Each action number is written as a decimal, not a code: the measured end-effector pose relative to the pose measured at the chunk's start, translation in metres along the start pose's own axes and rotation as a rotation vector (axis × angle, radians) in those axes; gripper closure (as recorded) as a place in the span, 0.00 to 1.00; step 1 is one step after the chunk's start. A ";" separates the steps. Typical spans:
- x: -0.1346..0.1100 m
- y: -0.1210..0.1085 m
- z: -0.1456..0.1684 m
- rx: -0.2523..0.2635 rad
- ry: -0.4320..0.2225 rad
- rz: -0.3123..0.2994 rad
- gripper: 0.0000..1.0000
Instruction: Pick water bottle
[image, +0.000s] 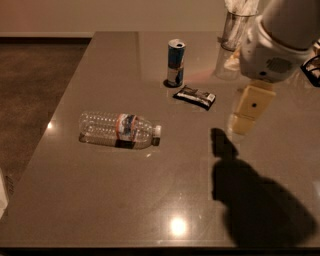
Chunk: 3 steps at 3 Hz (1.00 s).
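Since the water bottle (120, 130) lay on its side nearer the camera than the can (175, 62) and to its left, the gripper (243, 121), hanging empty to the can's right, fully open, would best cross over and close across the ribbed body.

No legible txt anywhere. Label band on water bottle (120, 131) is just red/white/blue blur; can (175, 63) at its 1 o'clock & dark packet (195, 97) w/ white marks unreadable. Hand (243, 122) over counter (125, 200), bottle's 3 o'clock, no markings.
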<state>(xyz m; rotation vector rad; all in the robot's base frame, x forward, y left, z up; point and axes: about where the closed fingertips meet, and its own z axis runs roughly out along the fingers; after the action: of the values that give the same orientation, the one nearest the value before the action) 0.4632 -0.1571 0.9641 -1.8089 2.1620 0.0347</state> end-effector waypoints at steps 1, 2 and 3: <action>-0.046 -0.003 0.031 -0.067 -0.045 -0.040 0.00; -0.092 -0.004 0.055 -0.106 -0.075 -0.075 0.00; -0.130 -0.001 0.079 -0.132 -0.077 -0.094 0.00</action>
<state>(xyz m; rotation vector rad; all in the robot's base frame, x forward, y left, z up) 0.5010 -0.0160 0.9224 -1.9451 2.0634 0.2268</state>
